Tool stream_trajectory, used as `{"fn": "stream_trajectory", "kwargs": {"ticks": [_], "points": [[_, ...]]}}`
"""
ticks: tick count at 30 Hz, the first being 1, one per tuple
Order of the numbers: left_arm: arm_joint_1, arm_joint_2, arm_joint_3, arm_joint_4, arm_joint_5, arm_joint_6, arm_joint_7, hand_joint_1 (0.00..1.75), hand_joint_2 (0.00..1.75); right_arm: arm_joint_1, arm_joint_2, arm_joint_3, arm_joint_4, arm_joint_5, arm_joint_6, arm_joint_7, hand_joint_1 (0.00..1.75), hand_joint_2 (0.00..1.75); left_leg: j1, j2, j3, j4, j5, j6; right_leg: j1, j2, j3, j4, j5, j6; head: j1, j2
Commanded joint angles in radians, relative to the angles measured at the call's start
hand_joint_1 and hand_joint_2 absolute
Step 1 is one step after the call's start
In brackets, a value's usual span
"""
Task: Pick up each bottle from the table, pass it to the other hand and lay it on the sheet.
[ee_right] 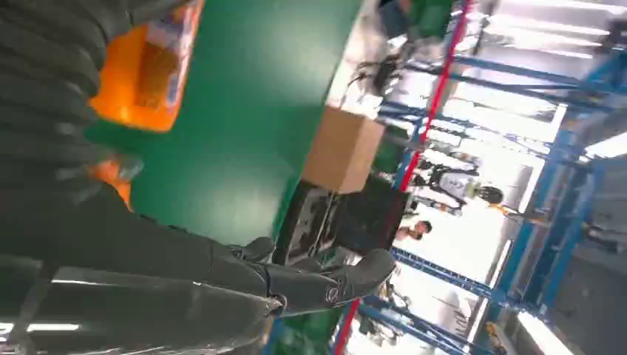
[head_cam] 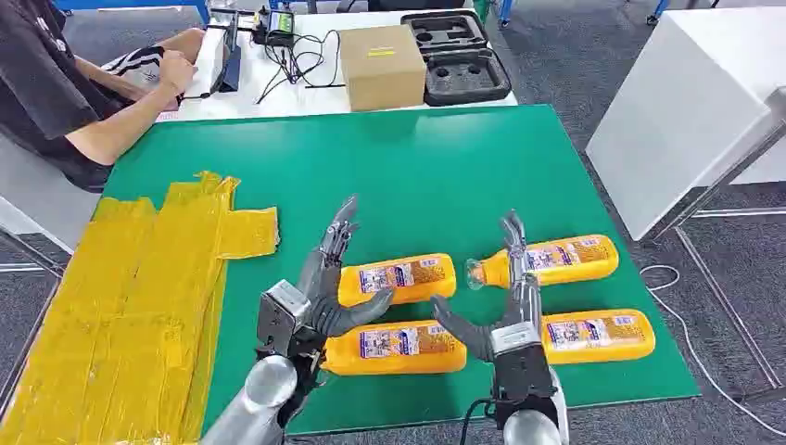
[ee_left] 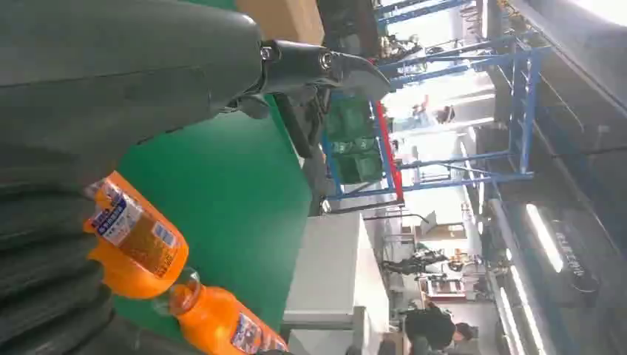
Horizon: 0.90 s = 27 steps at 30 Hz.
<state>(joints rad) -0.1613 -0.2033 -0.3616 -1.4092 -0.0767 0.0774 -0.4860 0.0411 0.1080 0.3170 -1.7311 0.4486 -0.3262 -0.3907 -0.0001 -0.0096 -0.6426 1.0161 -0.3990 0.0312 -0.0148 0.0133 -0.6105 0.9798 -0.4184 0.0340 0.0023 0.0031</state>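
Low centre of frame, my left hand [head_cam: 324,278] and right hand [head_cam: 505,306] hover, fingers apart, empty. Four bottles lie around them; nearest bottle [head_cam: 397,348] sits between both thumbs.

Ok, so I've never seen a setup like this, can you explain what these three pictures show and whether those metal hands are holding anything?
It is a humanoid robot with two silver arms. The wide picture is from its head, looking down at a green table. The other two come from cameras at its wrists, so they look turned sideways. Four orange bottles lie on the table: near left, far left, far right and near right. A yellow sheet covers the table's left side. The left hand and right hand are open above the bottles, holding nothing. Beyond are a cardboard box and a seated person.
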Motion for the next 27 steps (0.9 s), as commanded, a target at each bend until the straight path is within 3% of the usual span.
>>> {"fn": "stream_trajectory", "kwargs": {"ticks": [1, 10, 14, 16, 22, 27], "points": [[-0.033, -0.004, 0.042, 0.084, -0.002, 0.002, -0.009, 0.0, 1.75, -0.007, -0.091, -0.081, -0.05, 0.352, 0.024, 0.113, 0.0, 1.75, 0.0, -0.001, 0.003, -0.001, 0.0, -0.001, 0.0, -0.002, 0.003, -0.001, -0.001, -0.001, 0.0, 0.0], [-0.03, -0.006, 0.043, 0.081, -0.003, 0.001, -0.011, 0.0, 1.75, -0.006, -0.082, -0.085, -0.045, 0.353, 0.031, 0.109, 0.0, 1.75, 0.0, 0.0, 0.004, -0.001, -0.001, -0.002, 0.001, -0.002, 0.005, -0.001, -0.001, -0.001, -0.001, 0.0], [-0.02, -0.01, 0.08, 0.081, 0.0, -0.008, -0.018, 0.0, 1.75, 0.014, -0.192, -0.141, -0.06, 0.593, 0.094, 0.194, 0.0, 1.75, 0.001, 0.0, 0.006, -0.001, -0.002, -0.002, 0.001, -0.002, 0.007, -0.002, -0.001, -0.001, 0.0, 0.0], [-0.013, -0.008, 0.093, 0.085, 0.001, -0.018, -0.02, 0.0, 1.75, 0.035, -0.243, -0.199, -0.067, 0.639, 0.113, 0.199, 0.0, 1.75, 0.0, -0.002, 0.006, -0.001, -0.002, -0.001, 0.001, -0.004, 0.007, -0.002, -0.002, -0.001, 0.0, 0.0], [0.017, -0.002, 0.121, 0.082, 0.0, -0.025, -0.037, 0.0, 1.75, 0.008, -0.329, -0.39, -0.022, 0.612, 0.236, 0.15, 0.0, 1.75, -0.001, 0.0, 0.005, -0.001, -0.002, -0.001, -0.001, -0.001, 0.006, -0.002, -0.001, -0.001, 0.0, 0.0], [0.019, 0.011, 0.12, 0.095, 0.018, -0.035, -0.049, 0.0, 1.75, 0.006, -0.458, -0.51, 0.048, 0.543, 0.391, 0.104, 0.0, 1.75, -0.003, -0.002, 0.003, -0.001, -0.001, 0.001, -0.002, -0.003, 0.004, -0.002, -0.001, 0.0, 0.0, 0.0]]}}
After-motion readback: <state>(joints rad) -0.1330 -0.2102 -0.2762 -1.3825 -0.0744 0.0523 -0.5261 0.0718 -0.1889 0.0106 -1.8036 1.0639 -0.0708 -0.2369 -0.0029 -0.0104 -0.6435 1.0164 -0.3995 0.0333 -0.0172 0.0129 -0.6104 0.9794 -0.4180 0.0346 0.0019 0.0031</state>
